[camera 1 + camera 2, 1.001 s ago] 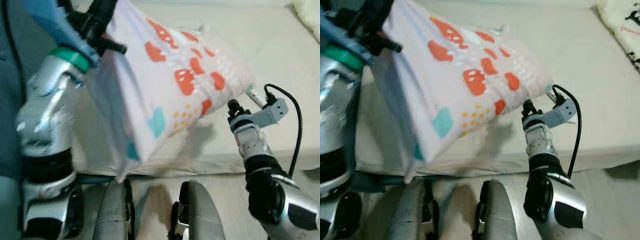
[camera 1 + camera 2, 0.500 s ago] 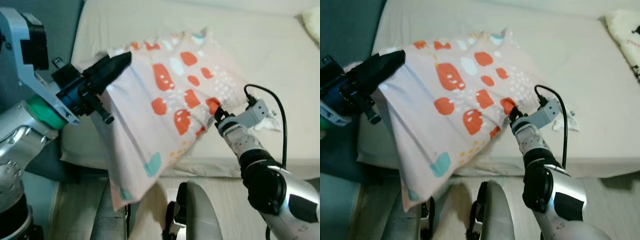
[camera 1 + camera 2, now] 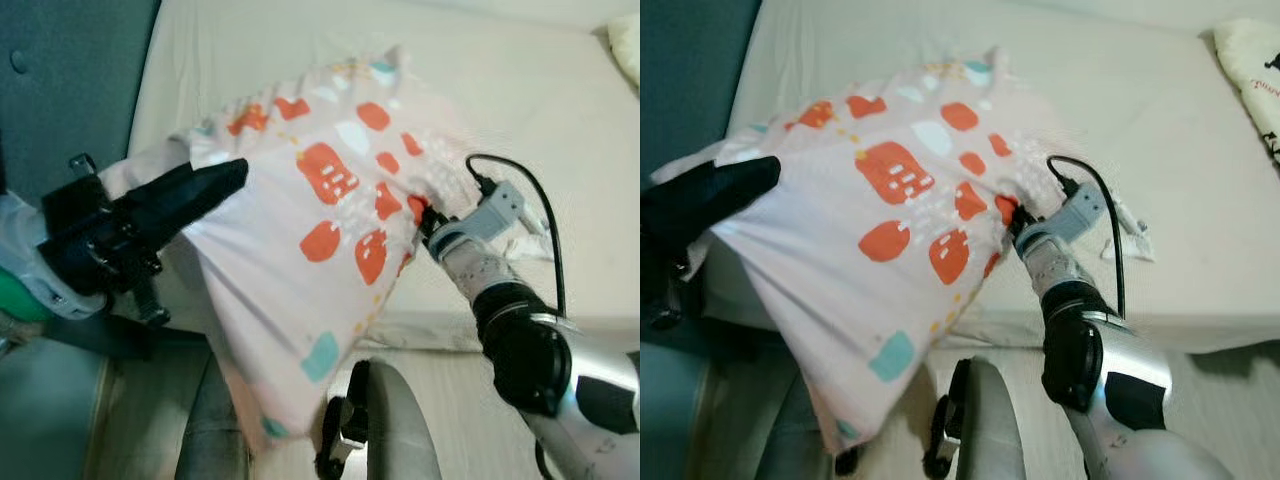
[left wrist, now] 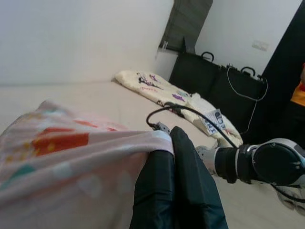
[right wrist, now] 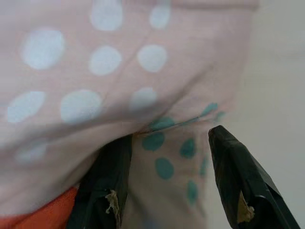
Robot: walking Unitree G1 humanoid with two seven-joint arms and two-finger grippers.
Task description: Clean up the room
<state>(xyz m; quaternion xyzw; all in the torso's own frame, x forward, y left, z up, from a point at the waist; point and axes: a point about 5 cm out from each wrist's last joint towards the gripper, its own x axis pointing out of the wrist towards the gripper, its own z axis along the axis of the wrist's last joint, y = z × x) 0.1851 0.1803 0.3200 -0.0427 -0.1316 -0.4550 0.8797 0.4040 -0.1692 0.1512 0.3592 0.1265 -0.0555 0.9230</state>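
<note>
Bed (image 3: pixel 1200 150), cream sheet, takes up most of what I see from the head cam; its front edge runs across just ahead of my legs. Over the front-left part of it hangs the pillow (image 3: pixel 910 230) (pinkish case, orange and teal blotches), held by the left gripper only. It lies on a diagonal: upper end toward the bed's middle, lower corner drooping past the front edge, off the mattress.

Left gripper (image 3: pixel 195 195) sits at the pillow's left side, fingers pressed together on a fold of the case, so it's clamped on fabric. Right gripper (image 5: pixel 167 181) is at the pillow's right edge; the wrist cam shows its two fingers spread apart w/ cloth lying between them. I judge it open, not pinching.

The key relation: the pillow's bulk lies between the two grippers, and only the left one has it. Any push onto the bed would go up and away from me along that diagonal.

Hard to read: the right fingertips are buried behind fabric in the head views, and the pillow's underside is hidden. A 2nd pillow (image 3: pixel 1250 70) is cut off at the bed's far-right corner.
</note>
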